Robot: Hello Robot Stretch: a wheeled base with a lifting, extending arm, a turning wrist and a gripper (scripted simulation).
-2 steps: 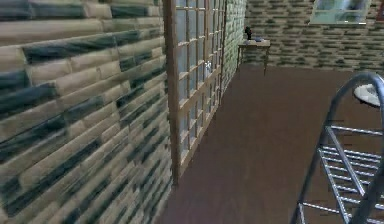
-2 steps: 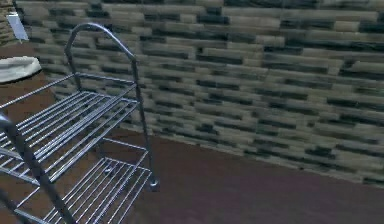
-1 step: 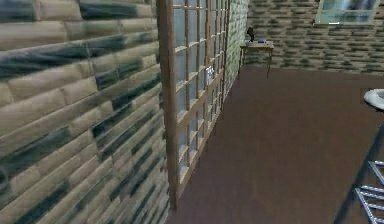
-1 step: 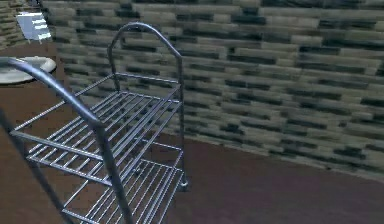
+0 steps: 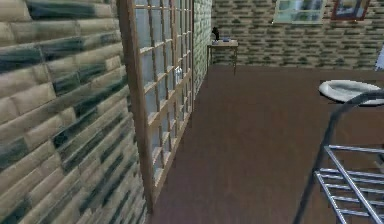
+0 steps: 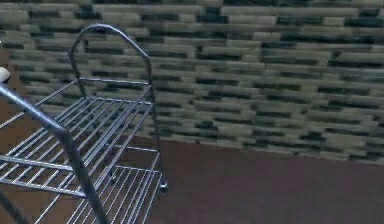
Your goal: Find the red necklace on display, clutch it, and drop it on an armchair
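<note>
No red necklace and no armchair can be made out from here. In the forward view a small table (image 5: 222, 45) stands against the far brick wall with a small dark object (image 5: 214, 34) on it, too small to name.
A wood-framed glass-paned door (image 5: 160, 80) runs along the forward view's left beside a brick wall (image 5: 60, 120). A metal wire rack (image 6: 90, 140) stands close in the arm side view's left, and again as the rack (image 5: 350, 170) at the forward view's lower right. A white round object (image 5: 350, 90) lies at the right. Brown floor (image 5: 250, 130) opens ahead. Framed pictures (image 5: 300, 10) hang on the far wall.
</note>
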